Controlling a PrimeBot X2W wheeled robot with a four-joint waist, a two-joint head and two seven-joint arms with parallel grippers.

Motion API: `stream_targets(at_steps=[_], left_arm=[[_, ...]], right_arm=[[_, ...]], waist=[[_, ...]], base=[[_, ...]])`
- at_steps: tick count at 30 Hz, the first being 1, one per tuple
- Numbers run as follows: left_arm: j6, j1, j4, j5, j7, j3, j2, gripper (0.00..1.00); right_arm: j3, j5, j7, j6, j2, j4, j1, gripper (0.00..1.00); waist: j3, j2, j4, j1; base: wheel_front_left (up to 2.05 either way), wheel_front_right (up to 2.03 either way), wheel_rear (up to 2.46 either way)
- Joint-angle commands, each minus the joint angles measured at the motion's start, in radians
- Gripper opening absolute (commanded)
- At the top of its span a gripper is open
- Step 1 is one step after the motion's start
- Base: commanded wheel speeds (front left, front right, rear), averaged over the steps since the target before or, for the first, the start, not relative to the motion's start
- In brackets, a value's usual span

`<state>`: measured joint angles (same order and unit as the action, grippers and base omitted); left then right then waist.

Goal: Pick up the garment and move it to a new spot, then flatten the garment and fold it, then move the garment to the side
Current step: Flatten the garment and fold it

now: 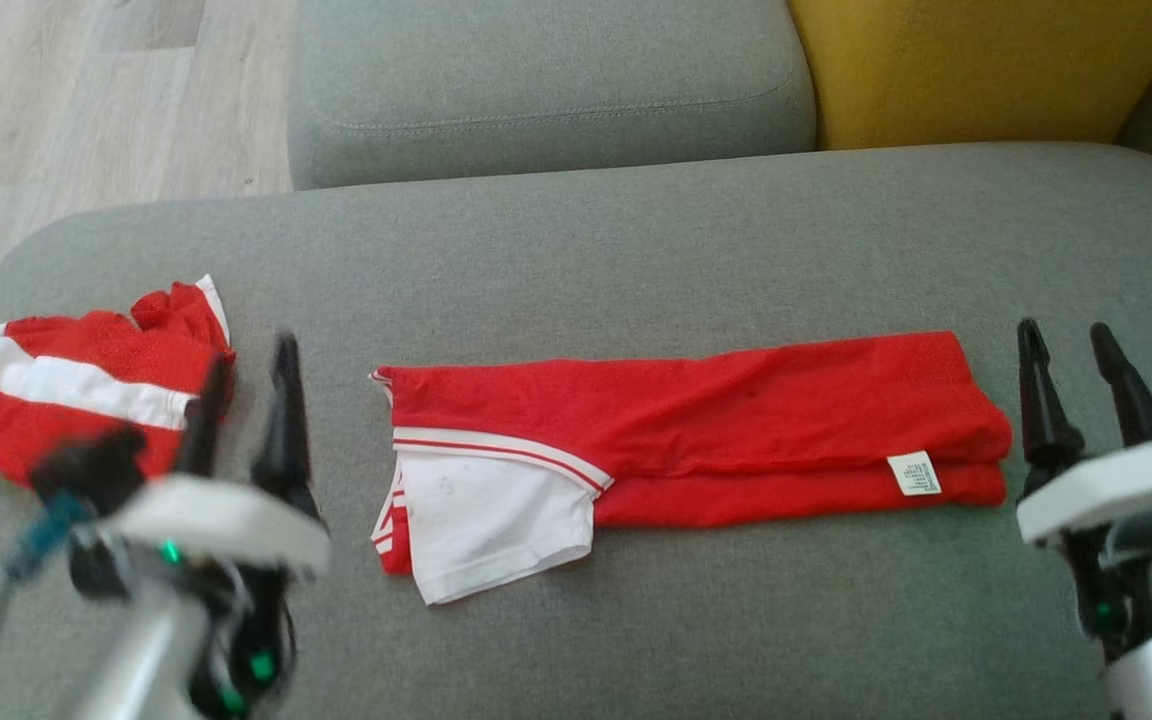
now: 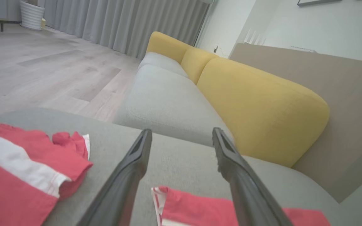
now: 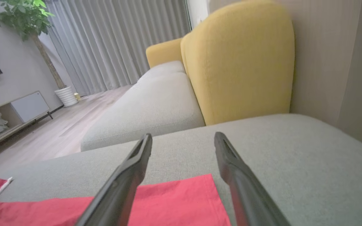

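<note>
Cloth, I judge, soft, light and limp: the folded red garment lies flat on the grey cushion between my left gripper and right gripper, both spread wide and empty, so I would pinch its two short ends

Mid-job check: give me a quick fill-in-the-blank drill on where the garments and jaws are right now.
The folded garment is red with a ___ sleeve. Its label sits at the end on the robot's ___ side. The crumpled garment lies on the sofa seat to the robot's ___ of it. Both arms' jaws stand ___, holding nothing.
Missing words: white; right; left; open.
</note>
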<state>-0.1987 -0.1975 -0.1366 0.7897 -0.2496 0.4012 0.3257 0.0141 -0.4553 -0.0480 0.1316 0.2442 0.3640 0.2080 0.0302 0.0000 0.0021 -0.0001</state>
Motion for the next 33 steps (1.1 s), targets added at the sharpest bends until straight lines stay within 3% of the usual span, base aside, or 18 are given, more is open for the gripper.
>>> stream_targets(at_steps=[1,9,18,33], left_arm=[[0.022,0.019,0.032,-0.055,-0.012,-0.067,-0.012,1.00],[0.099,0.168,0.021,-0.277,-0.012,-0.155,-0.141,1.00],[0.177,0.190,0.001,-0.393,-0.012,-0.241,-0.221,1.00],[0.255,0.122,-0.043,-0.456,-0.012,-0.273,-0.267,1.00]], right_arm=[[-0.005,0.061,-0.049,-0.001,-0.008,-0.059,-0.008,1.00],[-0.043,0.203,-0.129,-0.001,-0.102,-0.102,-0.110,1.00],[-0.067,0.241,-0.120,-0.001,-0.120,-0.117,-0.131,1.00],[-0.254,0.196,0.202,-0.001,-0.170,0.096,0.089,1.00]], waist=[[0.003,0.0000,-0.001,0.0001],[0.009,0.0000,-0.001,0.0001],[0.004,0.0000,0.004,0.0001],[-0.125,0.0000,0.042,0.0001]], base=[[0.00,0.00,0.00],[0.00,0.00,0.00],[0.00,0.00,0.00],[0.00,0.00,0.00]])
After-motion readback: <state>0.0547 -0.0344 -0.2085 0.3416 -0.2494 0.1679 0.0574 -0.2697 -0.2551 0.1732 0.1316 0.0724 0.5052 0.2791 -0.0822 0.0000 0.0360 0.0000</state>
